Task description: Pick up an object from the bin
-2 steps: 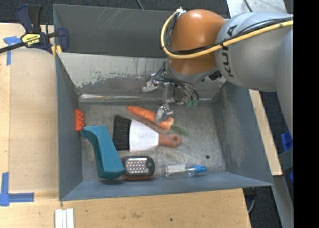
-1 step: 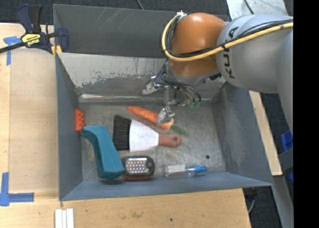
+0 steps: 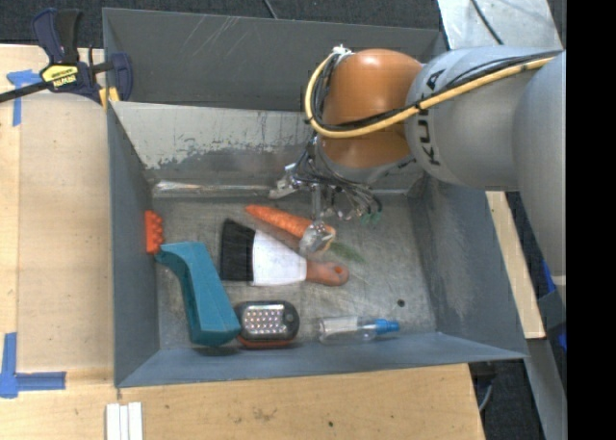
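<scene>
My gripper (image 3: 322, 226) reaches down below the orange dome at the middle of the bin, its tips right at the thick end of an orange carrot-shaped toy (image 3: 279, 220) that lies slanted on the floor. Just below it lies a brush with black bristles and a white body (image 3: 258, 257), ending in a reddish-brown handle (image 3: 329, 274). A small green scrap (image 3: 346, 253) sits beside the tips. Whether the fingers grip the carrot I cannot tell.
A teal tool (image 3: 200, 292) lies at the front left with a red-and-black grilled gadget (image 3: 268, 322) beside it. A clear pen with a blue cap (image 3: 358, 329) rests by the front wall. A small orange piece (image 3: 152, 231) sits at the left wall.
</scene>
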Controlling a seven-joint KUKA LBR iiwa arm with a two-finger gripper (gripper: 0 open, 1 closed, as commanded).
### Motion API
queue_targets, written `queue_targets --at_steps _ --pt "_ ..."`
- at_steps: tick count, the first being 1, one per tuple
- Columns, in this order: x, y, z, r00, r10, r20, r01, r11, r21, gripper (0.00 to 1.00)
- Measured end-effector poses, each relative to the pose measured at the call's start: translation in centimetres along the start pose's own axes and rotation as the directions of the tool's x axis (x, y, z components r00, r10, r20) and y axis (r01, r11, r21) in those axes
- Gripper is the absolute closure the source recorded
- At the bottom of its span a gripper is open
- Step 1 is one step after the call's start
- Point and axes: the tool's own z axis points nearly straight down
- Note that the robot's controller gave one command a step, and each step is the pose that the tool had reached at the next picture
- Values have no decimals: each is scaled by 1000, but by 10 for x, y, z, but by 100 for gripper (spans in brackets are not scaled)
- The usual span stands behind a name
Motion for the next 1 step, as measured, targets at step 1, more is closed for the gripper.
queue_targets --at_steps 1 --pt "8 -18 10 977 -215 11 215 977 1 100"
